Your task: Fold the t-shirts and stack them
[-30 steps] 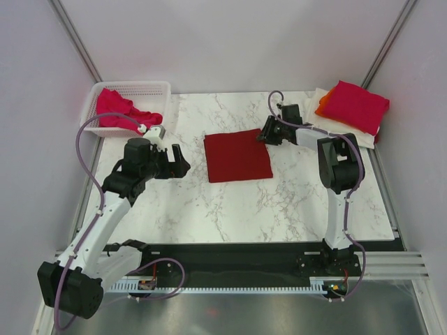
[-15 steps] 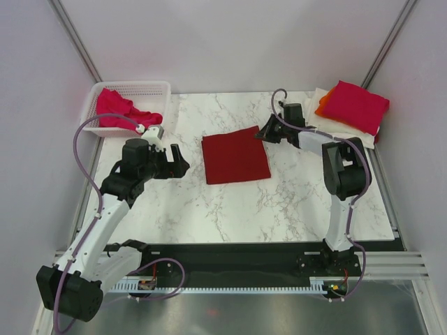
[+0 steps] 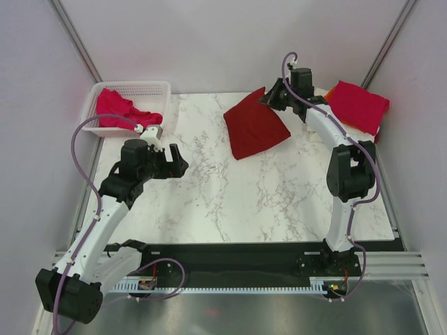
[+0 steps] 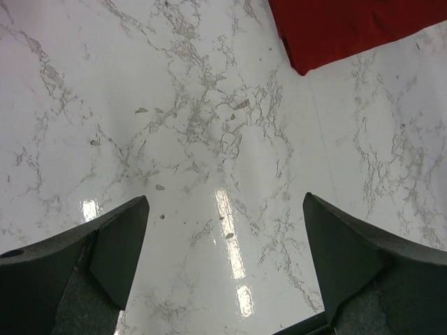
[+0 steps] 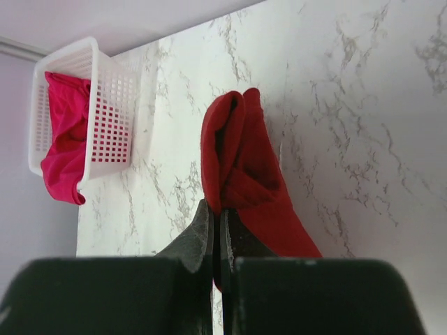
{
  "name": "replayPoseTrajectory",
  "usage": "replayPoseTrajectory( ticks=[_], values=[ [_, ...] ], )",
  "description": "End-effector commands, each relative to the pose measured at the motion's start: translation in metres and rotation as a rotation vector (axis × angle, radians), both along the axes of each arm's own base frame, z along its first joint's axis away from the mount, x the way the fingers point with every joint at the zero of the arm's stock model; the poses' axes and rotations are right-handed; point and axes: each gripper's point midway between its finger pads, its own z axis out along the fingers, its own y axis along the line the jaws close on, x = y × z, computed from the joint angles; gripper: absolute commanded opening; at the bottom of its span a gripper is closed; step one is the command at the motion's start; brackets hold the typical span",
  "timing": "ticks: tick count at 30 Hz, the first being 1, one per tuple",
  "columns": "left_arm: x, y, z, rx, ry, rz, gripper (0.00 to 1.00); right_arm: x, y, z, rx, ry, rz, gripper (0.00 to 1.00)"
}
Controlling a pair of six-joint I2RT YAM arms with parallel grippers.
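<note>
A folded dark red t-shirt (image 3: 255, 127) hangs lifted off the marble table (image 3: 230, 195), pinched at its upper right corner by my right gripper (image 3: 271, 98); the wrist view shows the jaws shut on the cloth (image 5: 241, 178). At the back right lies a stack of folded t-shirts with a pink-magenta one (image 3: 357, 105) on top, orange and cream edges showing beneath. More pink-magenta cloth (image 3: 115, 110) fills the basket. My left gripper (image 3: 183, 165) hovers open over bare marble at the left, nothing between its fingers (image 4: 105, 251); the dark red shirt's corner (image 4: 349, 28) shows ahead of it.
A white plastic mesh basket (image 3: 162, 89) stands at the back left corner, also in the right wrist view (image 5: 112, 118). Grey walls close in the table on three sides. The arms' bases sit on a black rail (image 3: 230, 262) at the near edge.
My right gripper closed on the dark red shirt's right corner and raised it up and back toward the stack; the shirt now hangs tilted instead of lying flat. The left arm barely moved.
</note>
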Motion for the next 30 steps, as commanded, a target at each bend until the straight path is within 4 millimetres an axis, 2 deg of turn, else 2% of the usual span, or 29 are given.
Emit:
replayPoseTrajectory(
  ticks=[1, 3, 4, 6, 7, 9, 10, 11, 13, 15, 16, 17, 19, 21, 22, 24, 25, 26, 27, 28, 29, 30],
  values=[
    [0.002, 0.004, 0.005, 0.02, -0.042, -0.003, 0.98, 0.013, -0.016, 0.052, -0.018, -0.098, -0.036, 0.0],
    [0.002, 0.004, 0.005, 0.02, -0.042, -0.003, 0.98, 0.018, -0.023, 0.067, -0.03, -0.123, -0.046, 0.0],
    [0.002, 0.003, 0.006, 0.019, -0.043, -0.004, 0.98, 0.022, -0.03, 0.081, -0.027, -0.149, -0.06, 0.0],
    [0.002, 0.003, 0.004, 0.02, -0.041, -0.005, 0.98, 0.025, -0.039, 0.088, -0.032, -0.149, -0.07, 0.0],
    [0.002, 0.003, 0.004, 0.019, -0.037, -0.007, 0.98, 0.028, -0.045, 0.107, -0.026, -0.183, -0.078, 0.0],
    [0.003, 0.002, 0.003, 0.019, -0.032, -0.01, 0.98, 0.031, -0.053, 0.116, -0.031, -0.188, -0.088, 0.0],
    [0.003, 0.001, 0.002, 0.018, -0.027, -0.012, 0.98, 0.033, -0.06, 0.139, -0.023, -0.232, -0.096, 0.0],
    [0.003, 0.001, 0.001, 0.018, -0.027, -0.014, 0.98, 0.035, -0.062, 0.14, -0.016, -0.223, -0.094, 0.0],
    [0.003, 0.001, 0.0, 0.017, -0.022, -0.015, 0.98, 0.04, -0.076, 0.159, 0.016, -0.245, -0.112, 0.0],
    [0.003, 0.0, -0.001, 0.016, -0.016, -0.017, 0.98, 0.042, -0.087, 0.189, 0.053, -0.292, -0.123, 0.0],
    [0.004, 0.0, -0.002, 0.017, -0.016, -0.015, 0.98, 0.042, -0.103, 0.205, 0.061, -0.322, -0.151, 0.0],
    [0.004, 0.0, -0.003, 0.017, -0.009, -0.018, 0.98, 0.038, -0.108, 0.214, 0.062, -0.335, -0.165, 0.0],
    [0.004, 0.0, -0.005, 0.017, -0.005, -0.019, 0.97, 0.033, -0.168, 0.224, 0.052, -0.344, -0.278, 0.0],
    [0.003, -0.002, -0.006, 0.015, 0.0, -0.026, 0.97, 0.029, -0.212, 0.221, 0.023, -0.337, -0.372, 0.0],
    [0.003, -0.003, -0.006, 0.011, 0.001, -0.032, 0.97, 0.024, -0.259, 0.209, -0.015, -0.316, -0.459, 0.0],
    [0.002, -0.004, -0.005, 0.006, 0.001, -0.038, 0.97, 0.017, -0.315, 0.184, -0.031, -0.264, -0.573, 0.0],
    [0.001, -0.004, -0.007, 0.007, 0.004, -0.037, 0.97, 0.007, -0.369, 0.152, -0.026, -0.201, -0.668, 0.0],
    [0.001, -0.003, -0.006, 0.007, 0.001, -0.036, 0.97, 0.002, -0.391, 0.134, -0.009, -0.164, -0.722, 0.2],
    [0.0, -0.003, -0.006, 0.006, 0.0, -0.033, 0.97, -0.003, -0.411, 0.114, -0.008, -0.123, -0.762, 0.53],
    [0.0, -0.003, -0.006, 0.006, 0.0, -0.033, 0.97, -0.017, -0.44, 0.076, -0.009, -0.022, -0.825, 0.7],
    [0.0, -0.003, -0.006, 0.007, -0.001, -0.034, 0.97, -0.026, -0.454, 0.058, -0.03, 0.034, -0.856, 0.87],
    [0.0, -0.003, -0.006, 0.006, 0.002, -0.035, 0.97, -0.041, -0.477, 0.044, -0.076, 0.088, -0.94, 0.89]
  ],
)
